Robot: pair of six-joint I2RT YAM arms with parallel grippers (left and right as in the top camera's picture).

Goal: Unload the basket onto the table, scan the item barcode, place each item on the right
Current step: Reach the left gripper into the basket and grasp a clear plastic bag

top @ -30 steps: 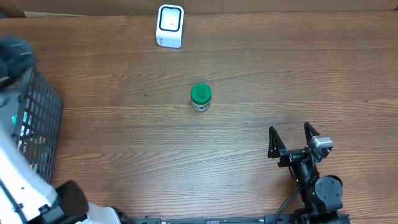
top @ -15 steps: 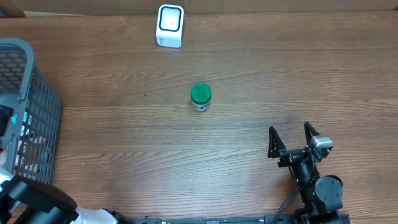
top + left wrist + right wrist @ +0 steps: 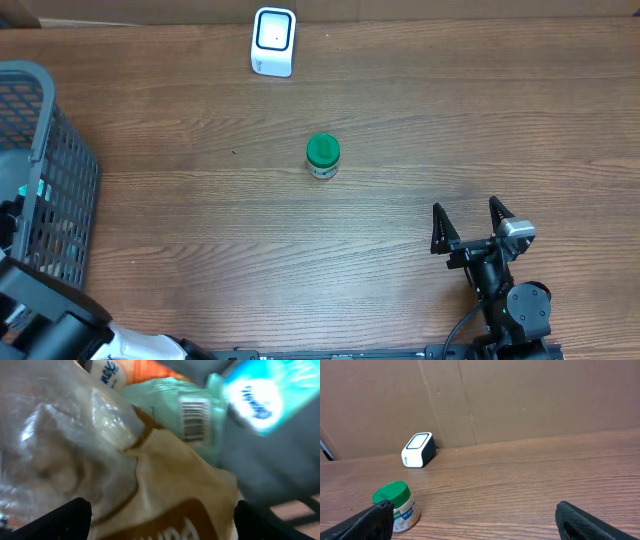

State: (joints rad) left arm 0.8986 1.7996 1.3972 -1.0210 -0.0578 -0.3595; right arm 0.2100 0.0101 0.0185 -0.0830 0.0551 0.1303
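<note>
My left tool hangs released, jaws spread wide, low over the contents of the basket, right above a tan pouch. Just beyond its tips a mint packet lies with its barcode face up, but I judge the pouch the likeliest pick. Packets crowd close and the basket walls leave little sideways room. My right tool stays released above the table, with the green-lidded jar ahead to its left and the scanner farther on, bare wood between.
</note>
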